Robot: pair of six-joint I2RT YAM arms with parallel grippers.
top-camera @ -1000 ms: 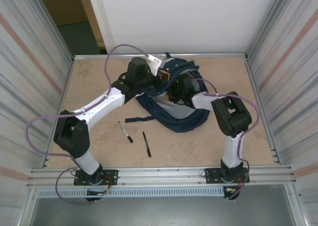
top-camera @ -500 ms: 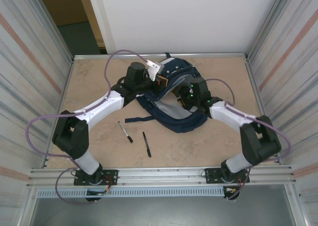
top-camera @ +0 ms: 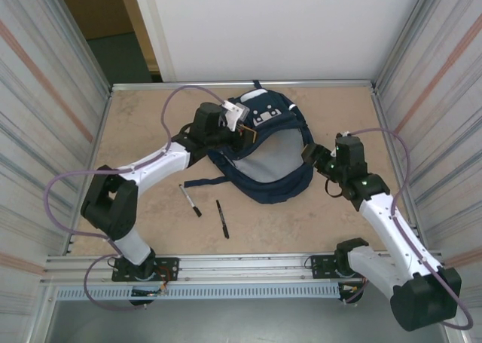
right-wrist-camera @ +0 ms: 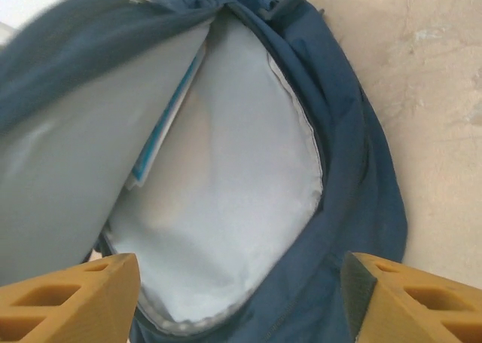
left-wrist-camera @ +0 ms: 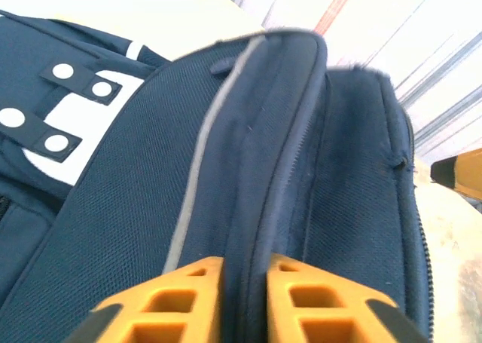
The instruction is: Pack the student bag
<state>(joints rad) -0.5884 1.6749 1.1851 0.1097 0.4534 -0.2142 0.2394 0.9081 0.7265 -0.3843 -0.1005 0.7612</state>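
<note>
The navy student bag lies at the back middle of the table, its main compartment gaping so the grey lining shows. My left gripper is shut on the bag's upper rim; in the left wrist view a fold of navy fabric fills the gap between its orange fingers. My right gripper hangs open by the bag's right edge, apart from it. From the right wrist the lining and a flat blue-and-white item inside show beyond its spread jaws.
A black-capped white marker and a black pen lie on the tan tabletop in front of the bag. A loose dark strap trails to the bag's left. Metal walls close in both sides and a white panel stands at the back.
My right arm has drawn back out of the bag toward the right and its jaws have widened. The bag's mouth now lies open with the grey lining exposed.
</note>
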